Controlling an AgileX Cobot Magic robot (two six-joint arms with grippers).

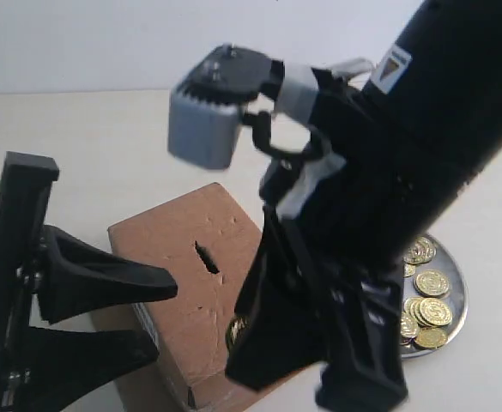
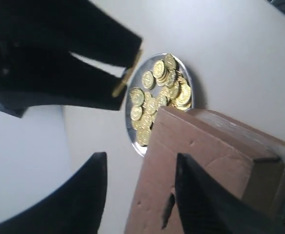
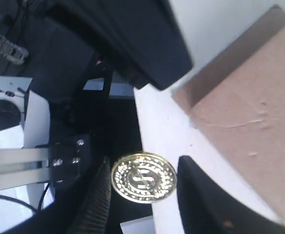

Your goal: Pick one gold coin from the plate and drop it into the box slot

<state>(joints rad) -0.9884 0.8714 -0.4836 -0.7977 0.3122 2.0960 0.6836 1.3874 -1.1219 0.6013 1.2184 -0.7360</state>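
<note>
Pick done: right gripper [image 3: 143, 168] jaws clamped on one gold coin [image 3: 143, 177] near the box [image 1: 173, 232], carry to slot [image 1: 206, 257] and drop still left; left gripper [image 1: 165, 319] jaws apart, empty.

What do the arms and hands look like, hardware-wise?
Both matte black. The left hand has two broad, tapering fingers on a boxy mount. The right hand has the same wedge fingers; the right arm carries a grey boxy module, pale wrapped cabling and a white sticker with an orange mark.
</note>
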